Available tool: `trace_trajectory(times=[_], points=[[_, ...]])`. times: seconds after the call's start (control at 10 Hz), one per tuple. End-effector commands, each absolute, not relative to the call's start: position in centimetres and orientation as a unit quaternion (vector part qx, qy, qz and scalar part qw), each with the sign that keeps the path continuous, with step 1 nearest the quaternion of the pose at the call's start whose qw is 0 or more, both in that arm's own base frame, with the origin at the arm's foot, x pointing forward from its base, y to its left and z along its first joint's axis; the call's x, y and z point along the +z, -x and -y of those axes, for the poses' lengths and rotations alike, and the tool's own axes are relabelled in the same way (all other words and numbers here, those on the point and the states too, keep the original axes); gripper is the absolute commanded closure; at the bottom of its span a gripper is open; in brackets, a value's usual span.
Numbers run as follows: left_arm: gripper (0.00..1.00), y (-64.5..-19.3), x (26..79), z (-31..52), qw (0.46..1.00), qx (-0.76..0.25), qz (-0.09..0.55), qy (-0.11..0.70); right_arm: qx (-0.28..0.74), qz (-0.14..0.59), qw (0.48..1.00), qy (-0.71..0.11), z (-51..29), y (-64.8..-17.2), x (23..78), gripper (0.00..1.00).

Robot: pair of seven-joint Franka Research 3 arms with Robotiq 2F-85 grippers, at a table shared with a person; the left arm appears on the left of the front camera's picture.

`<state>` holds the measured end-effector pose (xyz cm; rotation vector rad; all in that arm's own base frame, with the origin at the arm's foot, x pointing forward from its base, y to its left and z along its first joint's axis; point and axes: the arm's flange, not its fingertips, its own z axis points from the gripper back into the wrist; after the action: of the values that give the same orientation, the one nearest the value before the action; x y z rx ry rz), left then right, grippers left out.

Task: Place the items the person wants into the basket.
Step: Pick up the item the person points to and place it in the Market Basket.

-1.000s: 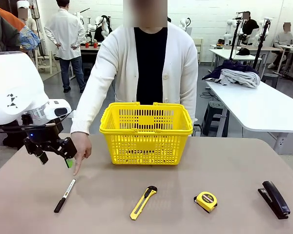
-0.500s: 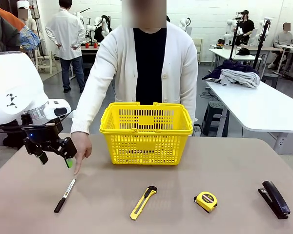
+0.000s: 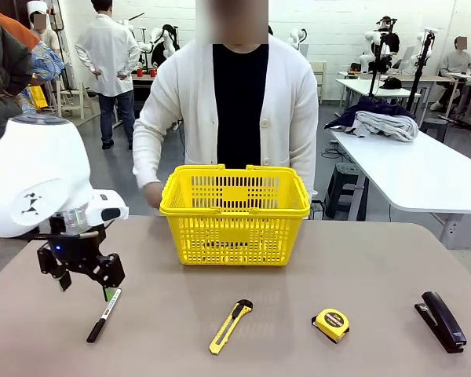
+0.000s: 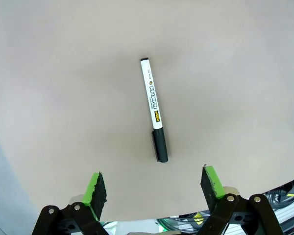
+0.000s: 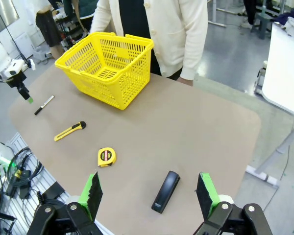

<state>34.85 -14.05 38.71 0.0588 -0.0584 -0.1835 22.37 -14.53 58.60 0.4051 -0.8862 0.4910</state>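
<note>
— Where's the left gripper [image 3: 86, 289]?
— I have it hanging low over the table [image 3: 377, 267] on my left. Its jaws are spread wide and hold nothing. In its wrist view the marker [image 4: 153, 107] lies flat ahead of the green pads [image 4: 95, 188], lined up with the gap between them and untouched. Its black end points toward them.
— And the right gripper [image 5: 149, 188]?
— It's spread wide too, and empty. It sits high over my right end of the table, with the stapler [image 5: 166, 191] lying below it.
— The rest?
— The basket [image 3: 235, 228] stands upright at the far middle, in front of the person [image 3: 235, 102]. The person's hand [image 3: 153, 195] is just beside its left rim. Going right from the marker along the near edge I see the knife [image 3: 230, 326], the tape measure [image 3: 331, 323] and then the stapler, all well apart.
</note>
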Motion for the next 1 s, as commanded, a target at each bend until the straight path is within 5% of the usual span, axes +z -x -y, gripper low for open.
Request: trace_trajectory(times=[0.0,0.9], points=[[0.0,-33.1,35.4,14.4,0.997,-0.052,0.037,-0.034,0.234,0.424,0.853,-0.195,14.5,-22.5,58.6,0.0],[0.0,-34.6,30.5,15.1,0.999,-0.028,0.031,-0.031,0.234,0.424,0.853,-0.195,14.5,-22.5,58.6,0.0]])
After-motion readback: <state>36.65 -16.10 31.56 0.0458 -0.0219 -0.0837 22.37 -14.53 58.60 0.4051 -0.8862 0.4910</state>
